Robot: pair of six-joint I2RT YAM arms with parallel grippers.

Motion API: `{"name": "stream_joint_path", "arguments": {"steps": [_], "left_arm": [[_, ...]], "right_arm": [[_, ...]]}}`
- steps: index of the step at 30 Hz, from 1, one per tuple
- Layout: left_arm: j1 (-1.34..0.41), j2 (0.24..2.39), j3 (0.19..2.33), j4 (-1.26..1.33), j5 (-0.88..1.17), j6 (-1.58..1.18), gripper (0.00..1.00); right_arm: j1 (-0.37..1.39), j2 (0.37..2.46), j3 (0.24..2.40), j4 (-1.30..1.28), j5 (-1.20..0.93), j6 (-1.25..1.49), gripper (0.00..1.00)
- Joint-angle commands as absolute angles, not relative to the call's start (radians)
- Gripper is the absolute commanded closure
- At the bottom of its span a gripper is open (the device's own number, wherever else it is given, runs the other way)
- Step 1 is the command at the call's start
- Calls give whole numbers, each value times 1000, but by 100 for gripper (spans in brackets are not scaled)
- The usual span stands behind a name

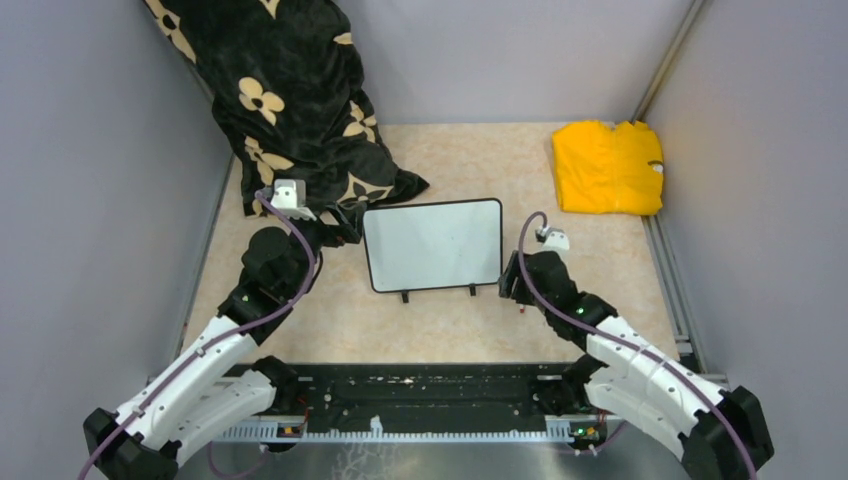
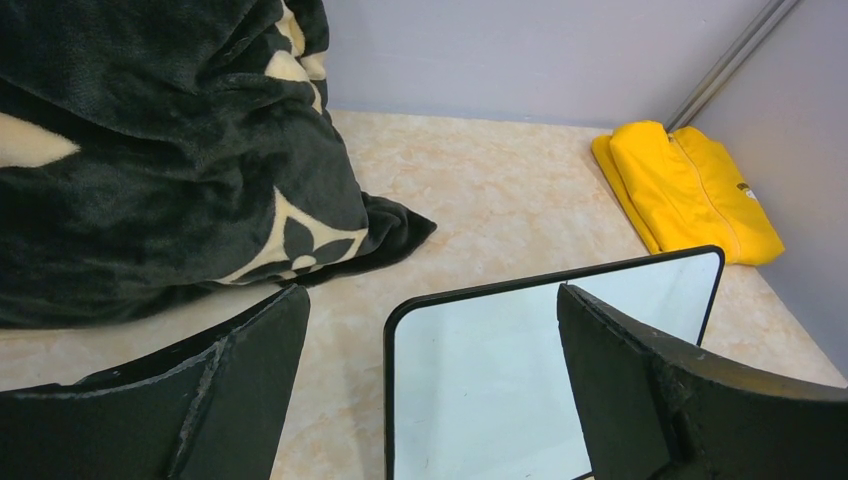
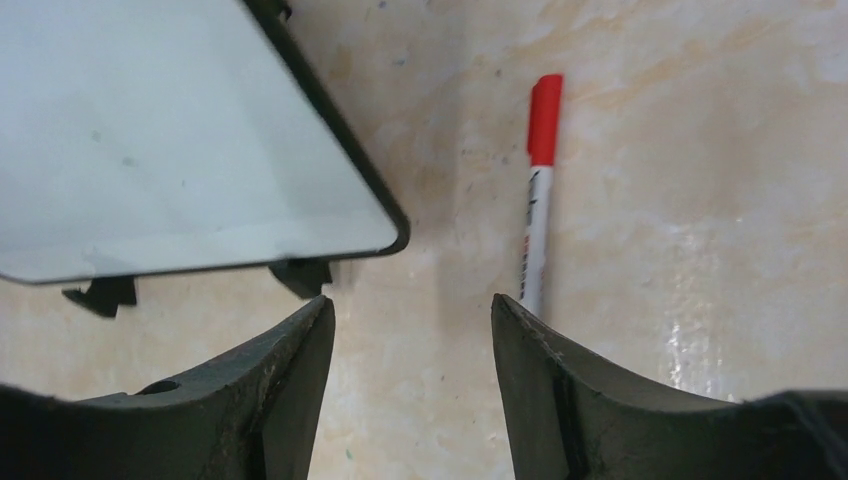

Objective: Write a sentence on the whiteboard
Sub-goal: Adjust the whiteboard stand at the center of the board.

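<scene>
The whiteboard [image 1: 432, 245] stands upright mid-table, white with a thin black frame and two small feet on its lower edge. Its face is blank and no sentence shows on it. My left gripper [image 1: 348, 226] is open near the board's upper left corner [image 2: 400, 320], with nothing between its fingers [image 2: 250, 370]. My right gripper [image 3: 411, 298] is open just off the board's lower right corner [image 3: 385, 235], with bare table between its fingers. A white marker with a red cap [image 3: 537, 200] lies on the table, its lower end hidden behind the right-hand finger [image 3: 560, 380].
A black blanket with cream flowers [image 1: 290, 100] is heaped at the back left, its hem close to the left gripper. A folded yellow cloth [image 1: 607, 167] lies at the back right. Grey walls close in three sides, and a black rail [image 1: 420, 400] runs along the near edge.
</scene>
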State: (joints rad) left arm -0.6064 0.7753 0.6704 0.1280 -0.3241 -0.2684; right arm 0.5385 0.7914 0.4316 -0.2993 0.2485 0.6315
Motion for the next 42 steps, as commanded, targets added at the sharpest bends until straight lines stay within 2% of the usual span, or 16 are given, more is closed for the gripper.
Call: {"name": "stream_joint_path", "arguments": {"steps": [1, 9, 17, 30, 42], "left_arm": [[-612, 782, 666, 152, -313, -275, 1], [-612, 791, 665, 151, -307, -279, 1], [-612, 793, 664, 150, -314, -279, 1], [-611, 798, 665, 152, -297, -287, 1], [-612, 805, 663, 151, -299, -291, 1]], "right_arm": [[688, 804, 467, -334, 380, 665, 42], [806, 968, 448, -170, 391, 738, 42], [809, 1155, 493, -7, 369, 725, 45], [808, 1278, 532, 64, 343, 701, 48], [813, 1299, 525, 58, 382, 685, 73]]}}
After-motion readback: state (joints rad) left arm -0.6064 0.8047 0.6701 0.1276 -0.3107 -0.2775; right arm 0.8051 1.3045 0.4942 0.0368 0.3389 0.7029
